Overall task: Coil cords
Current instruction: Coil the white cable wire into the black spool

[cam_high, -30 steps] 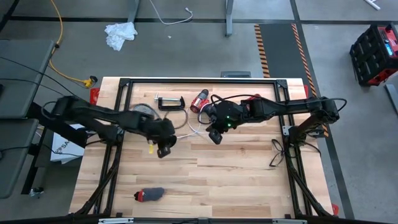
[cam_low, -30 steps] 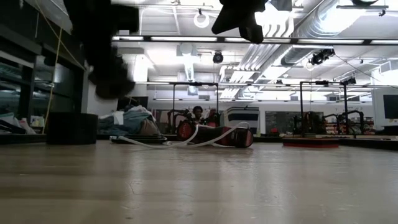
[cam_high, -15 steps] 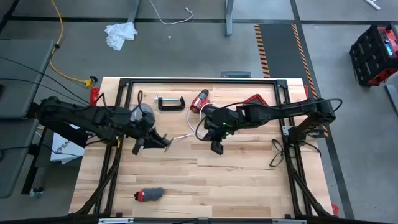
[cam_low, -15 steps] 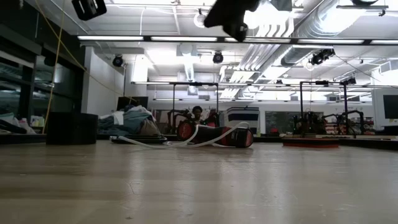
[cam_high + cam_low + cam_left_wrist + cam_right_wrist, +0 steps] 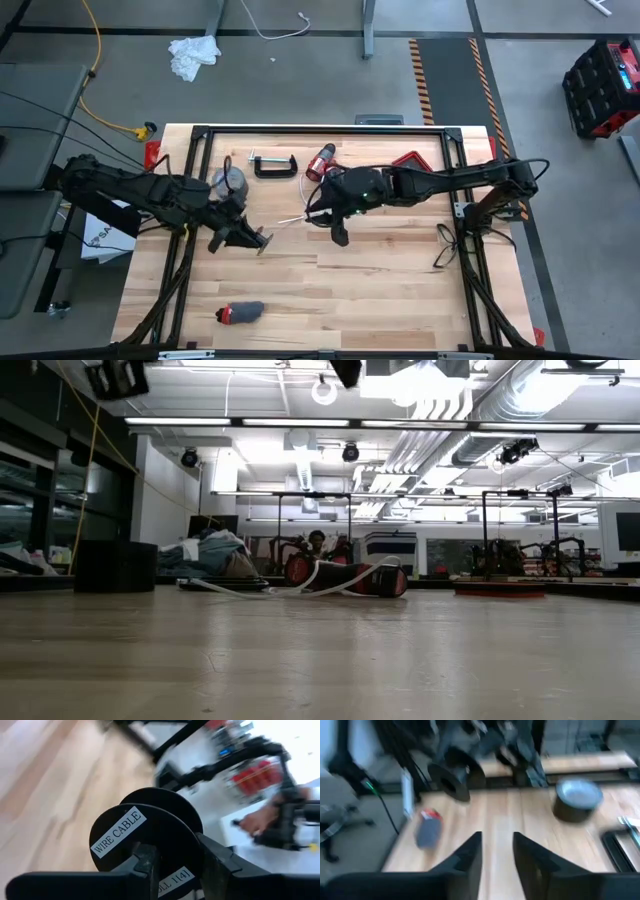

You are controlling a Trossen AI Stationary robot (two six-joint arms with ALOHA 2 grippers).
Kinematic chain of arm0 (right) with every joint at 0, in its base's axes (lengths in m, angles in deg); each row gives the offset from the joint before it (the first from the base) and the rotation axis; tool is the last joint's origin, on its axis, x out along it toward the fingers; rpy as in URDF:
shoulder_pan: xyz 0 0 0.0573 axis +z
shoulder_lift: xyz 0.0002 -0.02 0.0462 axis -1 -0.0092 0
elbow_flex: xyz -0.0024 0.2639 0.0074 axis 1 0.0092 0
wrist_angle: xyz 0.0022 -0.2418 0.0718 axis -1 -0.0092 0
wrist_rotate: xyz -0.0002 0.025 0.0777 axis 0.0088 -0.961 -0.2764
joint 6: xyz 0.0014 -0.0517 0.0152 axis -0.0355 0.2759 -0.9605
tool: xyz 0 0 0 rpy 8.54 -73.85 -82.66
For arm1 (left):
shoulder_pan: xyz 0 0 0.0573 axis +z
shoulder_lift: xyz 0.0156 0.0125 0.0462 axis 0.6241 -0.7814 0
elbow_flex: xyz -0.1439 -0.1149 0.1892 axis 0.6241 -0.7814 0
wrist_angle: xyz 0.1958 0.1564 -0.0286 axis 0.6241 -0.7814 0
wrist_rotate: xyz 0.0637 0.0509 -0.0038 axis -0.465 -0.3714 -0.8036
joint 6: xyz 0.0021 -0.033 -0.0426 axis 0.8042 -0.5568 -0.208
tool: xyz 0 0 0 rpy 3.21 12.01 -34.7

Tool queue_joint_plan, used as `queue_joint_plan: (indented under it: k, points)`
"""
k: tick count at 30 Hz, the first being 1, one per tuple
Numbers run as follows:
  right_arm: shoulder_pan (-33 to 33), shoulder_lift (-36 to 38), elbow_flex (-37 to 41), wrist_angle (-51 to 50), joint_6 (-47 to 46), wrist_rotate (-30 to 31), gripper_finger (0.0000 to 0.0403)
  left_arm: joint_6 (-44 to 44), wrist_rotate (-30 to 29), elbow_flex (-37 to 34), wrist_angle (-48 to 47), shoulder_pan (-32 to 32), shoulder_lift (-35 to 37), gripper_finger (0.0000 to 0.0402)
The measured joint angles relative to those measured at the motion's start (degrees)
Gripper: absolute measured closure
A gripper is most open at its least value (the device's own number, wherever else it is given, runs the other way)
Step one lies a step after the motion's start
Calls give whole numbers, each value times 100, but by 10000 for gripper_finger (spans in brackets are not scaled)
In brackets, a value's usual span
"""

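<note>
My L gripper (image 5: 180, 862) clamps the WIRE CABLE spool (image 5: 131, 836); my R gripper (image 5: 497, 851) is open, empty. White cable (image 5: 293, 217) lies slack at R's 9 o'clock. Risk: no tension, so loops wind loose or snag.

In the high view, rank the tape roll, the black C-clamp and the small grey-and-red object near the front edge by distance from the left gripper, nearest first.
Measured from the left gripper:
1. Tape roll, just behind it, toward the table's back-left.
2. Black C-clamp, farther back, near the rear frame rail.
3. Grey-and-red object, alone toward the table's front edge.
The clamp and the grey-and-red object are nearly level, so that order is loose.
</note>
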Motion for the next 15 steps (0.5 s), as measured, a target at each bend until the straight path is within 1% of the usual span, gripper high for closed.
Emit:
queue_joint_plan:
  k: [3,7,12,15]
  points:
    - [-2,-243,2,-469,367,169,261,149,-189,0,-541,-2,2,309]
    - [-46,-819,9,-688,1266,305,250,434,-588,0,-1124,-2,4,309]
    - [-245,-1574,11,-675,1303,374,250,441,-831,0,-1895,-2,2,309]
    - [-411,-1899,13,-590,1322,391,250,395,-889,0,-2008,-4,2,309]
